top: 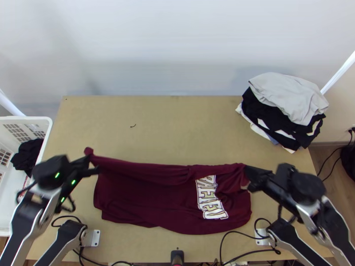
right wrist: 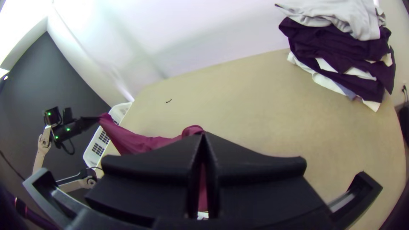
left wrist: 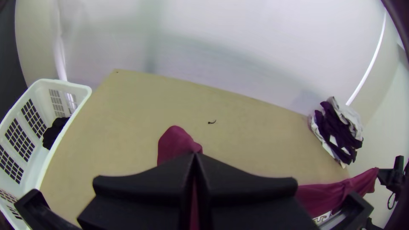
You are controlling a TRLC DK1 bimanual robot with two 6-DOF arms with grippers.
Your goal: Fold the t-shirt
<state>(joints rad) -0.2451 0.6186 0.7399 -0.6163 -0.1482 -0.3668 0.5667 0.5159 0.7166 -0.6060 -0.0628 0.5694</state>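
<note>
A maroon t-shirt with white lettering hangs between both grippers in the top view, its upper edge lifted and its lower part over the table. My left gripper is shut on its left upper corner, a small flap sticking up past the fingers; in the left wrist view the left gripper pinches the cloth. My right gripper is shut on the right upper corner; in the right wrist view, maroon cloth runs from the right gripper across to the other arm.
A stack of folded clothes lies at the table's back right corner. At the left edge stands a white basket holding dark cloth. A small dark bit lies on the table. Cables run along the near edge.
</note>
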